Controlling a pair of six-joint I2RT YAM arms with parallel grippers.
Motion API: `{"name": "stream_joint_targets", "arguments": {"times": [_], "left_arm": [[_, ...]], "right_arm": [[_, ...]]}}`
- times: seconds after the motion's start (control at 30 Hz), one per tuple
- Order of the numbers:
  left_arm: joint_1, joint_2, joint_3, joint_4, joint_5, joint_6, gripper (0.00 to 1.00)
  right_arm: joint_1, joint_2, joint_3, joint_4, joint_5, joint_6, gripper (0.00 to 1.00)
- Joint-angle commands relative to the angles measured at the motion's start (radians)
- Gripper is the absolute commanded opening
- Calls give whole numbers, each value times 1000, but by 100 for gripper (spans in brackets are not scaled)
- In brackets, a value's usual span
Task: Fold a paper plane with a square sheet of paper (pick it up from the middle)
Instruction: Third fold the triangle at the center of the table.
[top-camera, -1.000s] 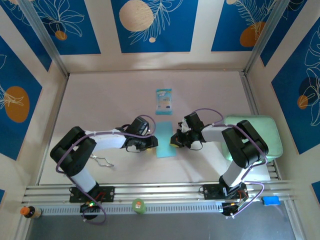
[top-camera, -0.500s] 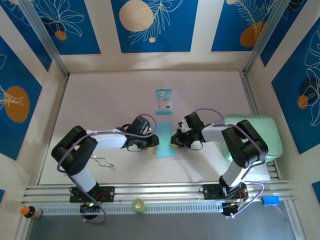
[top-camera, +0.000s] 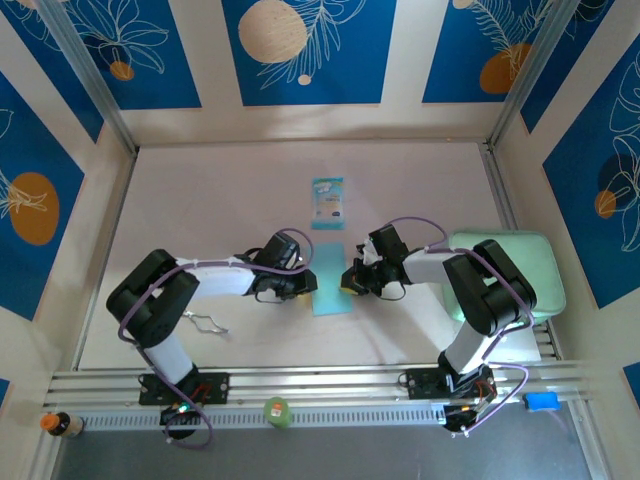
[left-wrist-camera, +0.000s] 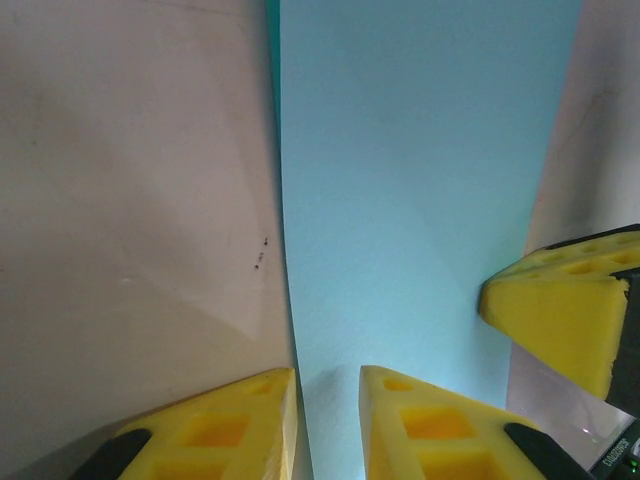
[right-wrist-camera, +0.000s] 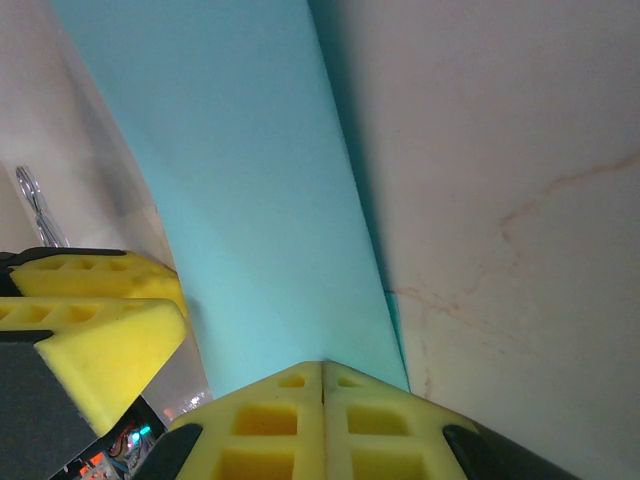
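Observation:
The square sheet of paper (top-camera: 331, 278) lies in the middle of the table as a narrow light-blue strip, folded lengthwise. My left gripper (top-camera: 304, 286) sits low at its left edge, open by a small gap. In the left wrist view (left-wrist-camera: 328, 378) that edge of the sheet (left-wrist-camera: 420, 200) runs between the yellow fingers, one over the table and one over the paper. My right gripper (top-camera: 350, 280) is at the opposite edge. Its fingers are shut tip to tip (right-wrist-camera: 322, 368) with their tips at the sheet (right-wrist-camera: 250, 200), whose right edge is slightly lifted.
A teal-and-white packet (top-camera: 327, 203) lies beyond the paper. A pale green pad (top-camera: 510, 275) sits at the right under the right arm. A bent wire piece (top-camera: 205, 322) lies near the left arm. A green object (top-camera: 276, 410) rests on the front rail.
The left arm's elbow has crept slightly to the right. Both grippers and the paper stay where they were.

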Motion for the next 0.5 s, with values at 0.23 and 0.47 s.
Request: {"name": "stream_joint_targets", "arguments": {"times": [0.23, 0.47], "left_arm": [[-8, 23, -6, 79, 52, -20, 25], [-6, -4, -25, 93, 31, -30, 29]], "right_arm": [[-6, 29, -26, -42, 32, 4, 1], [-5, 26, -27, -41, 32, 5, 2]]}}
